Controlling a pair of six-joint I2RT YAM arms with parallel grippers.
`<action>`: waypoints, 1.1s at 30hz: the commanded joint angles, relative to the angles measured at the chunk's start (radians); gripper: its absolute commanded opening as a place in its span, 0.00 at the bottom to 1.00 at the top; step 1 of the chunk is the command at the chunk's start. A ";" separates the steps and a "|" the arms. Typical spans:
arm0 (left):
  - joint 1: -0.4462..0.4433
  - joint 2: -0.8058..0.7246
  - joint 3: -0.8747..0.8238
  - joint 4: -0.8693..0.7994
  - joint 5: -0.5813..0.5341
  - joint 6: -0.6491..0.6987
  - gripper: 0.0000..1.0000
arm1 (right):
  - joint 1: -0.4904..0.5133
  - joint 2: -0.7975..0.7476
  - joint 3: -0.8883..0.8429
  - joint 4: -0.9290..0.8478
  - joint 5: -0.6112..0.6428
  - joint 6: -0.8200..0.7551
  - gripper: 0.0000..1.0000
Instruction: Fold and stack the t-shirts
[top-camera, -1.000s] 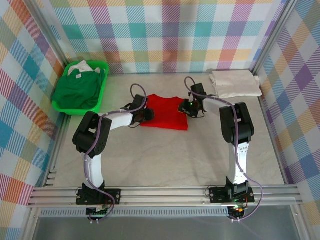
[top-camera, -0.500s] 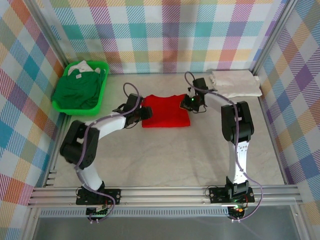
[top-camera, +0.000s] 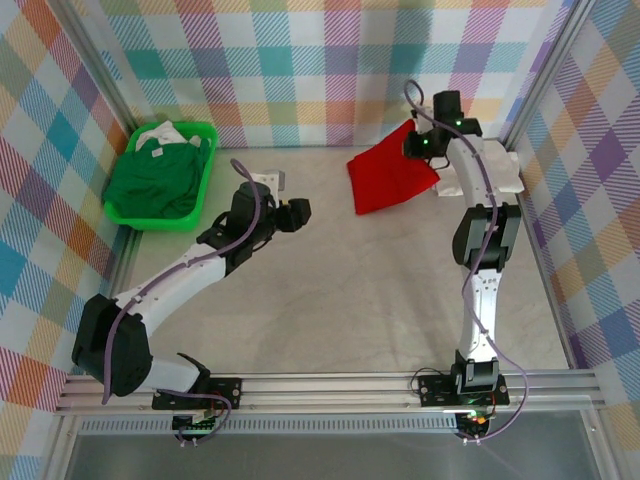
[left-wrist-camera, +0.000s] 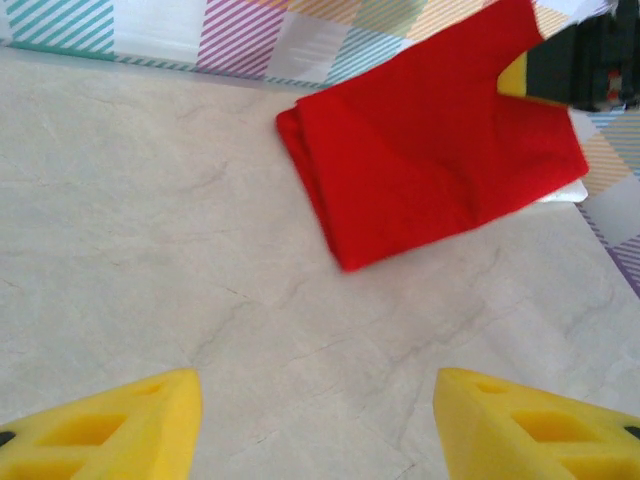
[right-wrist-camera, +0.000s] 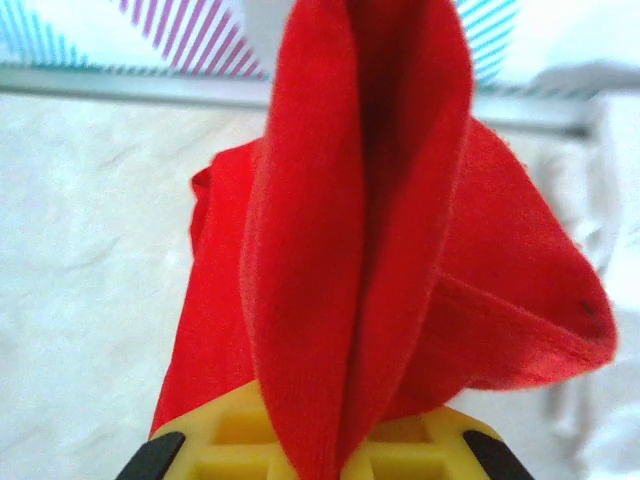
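Since a second ago, the red t-shirt (top-camera: 390, 178) is leaving the middle of the table. Your right gripper (top-camera: 420, 148) is clamping one edge and carrying it toward the far right corner. Your left gripper (top-camera: 300, 213) is hanging over bare tabletop with its jaws apart, holding nothing. You are probably stacking now, so keep that pinch firm and bring the bundle over the cream-white t-shirt (top-camera: 512, 172), which is lying folded just beside it. Lower the hanging edge first so the layers are settling flat, and release only once it is resting. The red cloth is dangling tilted, its folded layers showing along the lower edge and bunching into a pleat at the fingers.
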 joint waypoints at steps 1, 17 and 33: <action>-0.018 -0.028 -0.045 0.016 0.065 0.065 0.64 | -0.025 0.115 0.230 -0.192 0.087 -0.178 0.00; -0.044 -0.104 -0.105 -0.032 0.067 0.153 0.67 | -0.115 0.038 0.302 -0.073 0.149 -0.378 0.00; -0.044 -0.052 -0.073 -0.030 0.093 0.150 0.70 | -0.206 0.038 0.320 -0.010 0.217 -0.469 0.00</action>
